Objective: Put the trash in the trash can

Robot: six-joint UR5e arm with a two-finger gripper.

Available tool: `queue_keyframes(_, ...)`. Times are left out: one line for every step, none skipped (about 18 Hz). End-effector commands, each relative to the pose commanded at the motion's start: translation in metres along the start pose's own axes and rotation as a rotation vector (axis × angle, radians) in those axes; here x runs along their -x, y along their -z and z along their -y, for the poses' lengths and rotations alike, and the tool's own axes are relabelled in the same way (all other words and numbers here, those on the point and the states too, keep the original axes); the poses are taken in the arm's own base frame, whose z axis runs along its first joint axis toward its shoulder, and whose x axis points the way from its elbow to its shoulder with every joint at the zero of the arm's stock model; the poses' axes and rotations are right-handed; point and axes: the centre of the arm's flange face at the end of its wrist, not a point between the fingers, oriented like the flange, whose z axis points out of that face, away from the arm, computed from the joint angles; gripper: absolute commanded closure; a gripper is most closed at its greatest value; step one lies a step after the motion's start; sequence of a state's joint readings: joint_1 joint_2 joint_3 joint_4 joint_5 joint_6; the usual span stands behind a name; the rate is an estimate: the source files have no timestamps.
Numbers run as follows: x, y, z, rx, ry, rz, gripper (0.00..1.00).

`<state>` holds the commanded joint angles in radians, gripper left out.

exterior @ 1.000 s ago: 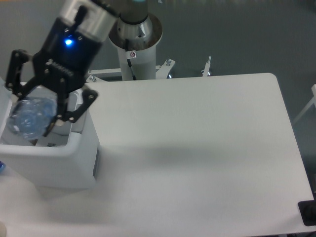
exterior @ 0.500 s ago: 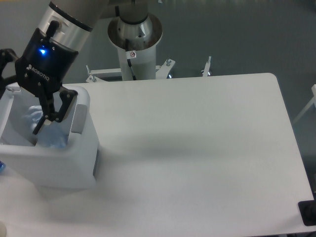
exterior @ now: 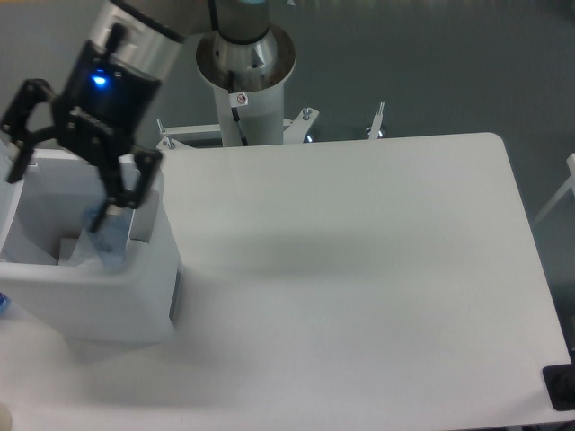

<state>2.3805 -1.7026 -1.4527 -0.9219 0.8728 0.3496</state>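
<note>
The black two-finger gripper (exterior: 63, 157) is seen with its jaws spread apart and nothing gripped. The thin clear water bottle (exterior: 106, 238) lies just below the jaws, inside the large white boxy plastic trash can (exterior: 117, 296), its long axis not discernible.

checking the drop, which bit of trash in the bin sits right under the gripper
The clear bottle, against the trash can's right wall below the open gripper; the white piece lies further left.
</note>
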Motion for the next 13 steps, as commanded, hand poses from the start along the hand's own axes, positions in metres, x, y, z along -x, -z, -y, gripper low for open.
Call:
queue_keyframes(0.018, 0.000, -0.003, 0.002, 0.010, 0.014, 0.00)
queue_keyframes(0.039, -0.001, -0.008, 0.008, 0.022, 0.030, 0.00)
queue_keyframes(0.059, -0.002, -0.015, 0.018, 0.027, 0.041, 0.00)
queue_keyframes(0.079, -0.002, -0.024, 0.026, 0.023, 0.055, 0.00)
queue_keyframes(0.107, 0.004, -0.034, 0.036, 0.025, 0.089, 0.00)
queue_keyframes(0.129, 0.010, -0.042, 0.060, 0.031, 0.145, 0.00)
queue_keyframes(0.148, 0.011, -0.047, 0.094, 0.041, 0.207, 0.00)
queue_keyframes(0.163, 0.018, -0.051, 0.122, 0.050, 0.272, 0.00)
queue_keyframes(0.179, 0.026, -0.056, 0.145, 0.058, 0.330, 0.00)
queue_keyframes(0.197, 0.026, -0.063, 0.178, 0.057, 0.366, 0.00)
queue_keyframes(0.212, 0.025, -0.070, 0.203, 0.054, 0.388, 0.00)
queue_keyframes(0.229, 0.024, -0.079, 0.228, 0.060, 0.407, 0.00)
queue_keyframes(0.244, 0.026, -0.088, 0.255, 0.055, 0.429, 0.00)
